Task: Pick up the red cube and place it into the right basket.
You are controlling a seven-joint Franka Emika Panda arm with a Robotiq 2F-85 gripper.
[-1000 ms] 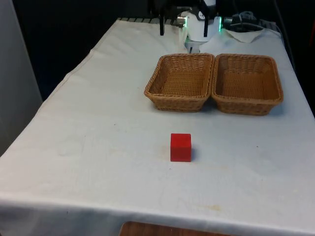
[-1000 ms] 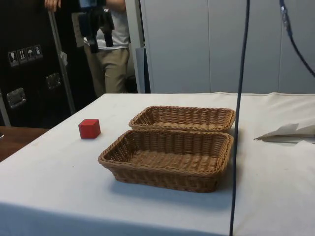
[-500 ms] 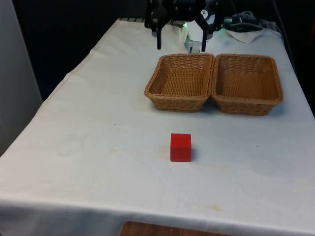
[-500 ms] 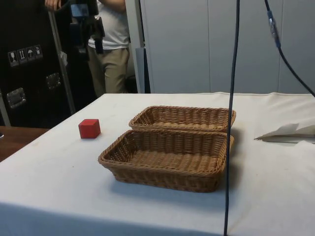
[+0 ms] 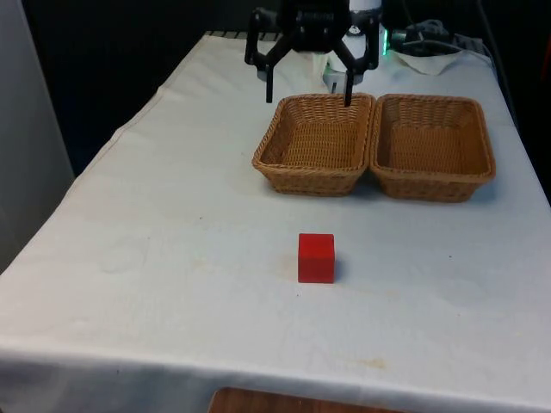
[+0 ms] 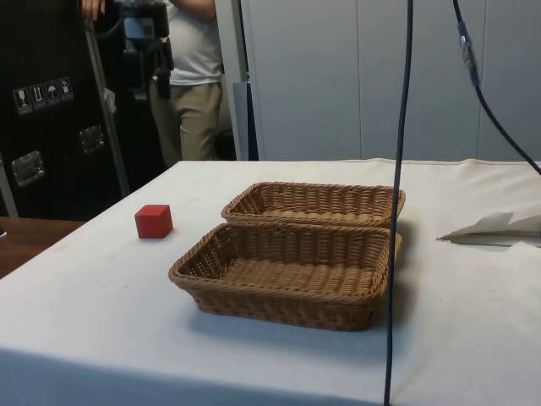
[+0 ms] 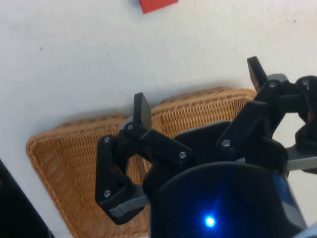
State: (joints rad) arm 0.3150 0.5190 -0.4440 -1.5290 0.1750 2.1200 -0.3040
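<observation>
The red cube [image 5: 316, 257] rests on the white cloth in front of two wicker baskets; it sits to the left in the side view [image 6: 154, 221] and at the wrist picture's edge [image 7: 157, 4]. The left basket [image 5: 306, 181] and right basket [image 5: 430, 185] stand side by side; in the side view the right basket [image 6: 279, 309] is the nearer one. My gripper [image 5: 308, 93] hangs open and empty high above the cloth in front of the baskets. Its fingers [image 7: 142, 109] are spread wide. The gripper [image 6: 150, 68] is high in the side view.
A person [image 6: 193, 76] stands beyond the table in the side view. A crumpled white sheet [image 6: 499, 227] lies near the robot's end of the table. A dark cable [image 6: 396, 211] hangs down in front of the side camera.
The gripper has come down and forward a little, staying high above the cloth in front of the baskets. Its fingers stay open. The cube and the baskets have not moved.
</observation>
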